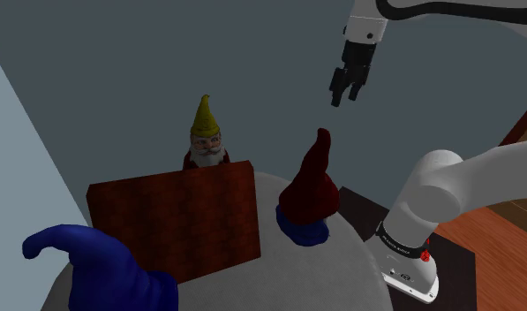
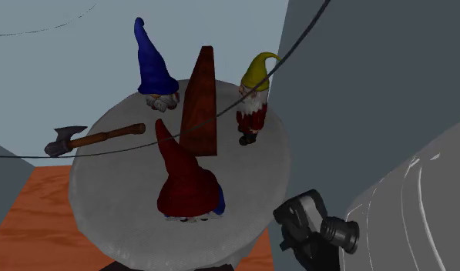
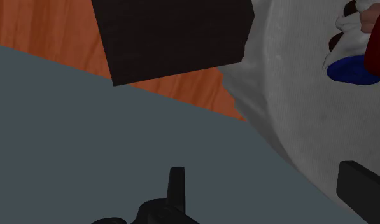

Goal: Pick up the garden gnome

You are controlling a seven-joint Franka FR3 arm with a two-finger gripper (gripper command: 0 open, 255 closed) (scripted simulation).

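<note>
Three gnomes stand on a round grey table [image 1: 345, 278]. One has a yellow hat, white beard and red coat [image 1: 206, 141] [image 2: 255, 100]. Another wears a tall dark red hat over a blue body [image 1: 310, 190] [image 2: 186, 177], and its blue base [image 3: 351, 69] lies ahead of the fingers. The third has a blue hat [image 1: 102, 265] [image 2: 153, 69]. My gripper [image 1: 345, 88] [image 3: 269, 191] hangs open high above the table's edge, up and to the shoulder view's right of the red-hatted gnome, holding nothing.
An upright red-brown board [image 1: 177, 221] [image 2: 201, 104] stands between the gnomes and hides the yellow-hatted one's lower body in the shoulder view. An axe [image 2: 89, 138] juts over the table's edge. The black stand [image 3: 172, 35] sits on an orange wooden floor [image 3: 42, 25].
</note>
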